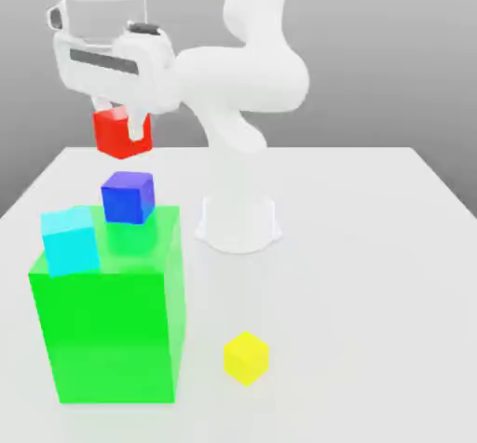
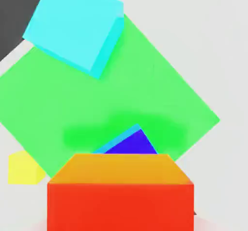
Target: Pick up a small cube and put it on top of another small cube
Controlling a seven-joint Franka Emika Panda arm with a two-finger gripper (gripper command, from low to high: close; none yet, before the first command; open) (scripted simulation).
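Above the green block (image 1: 107,329), the red cube (image 1: 117,134) is held clear of every surface, clamped between the jaws of the gripper (image 1: 124,123). The blue cube (image 1: 129,196) rests on the block's top, just below and slightly toward the exterior view's right of the red cube; a cyan cube (image 1: 71,241) sits near it on the same top. A yellow cube (image 1: 246,356) lies on the table (image 1: 373,274). The red cube is judged rigid, light and smooth-faced; a grip across two opposite flat sides, near mid-height, is judged most secure against slipping or rotation
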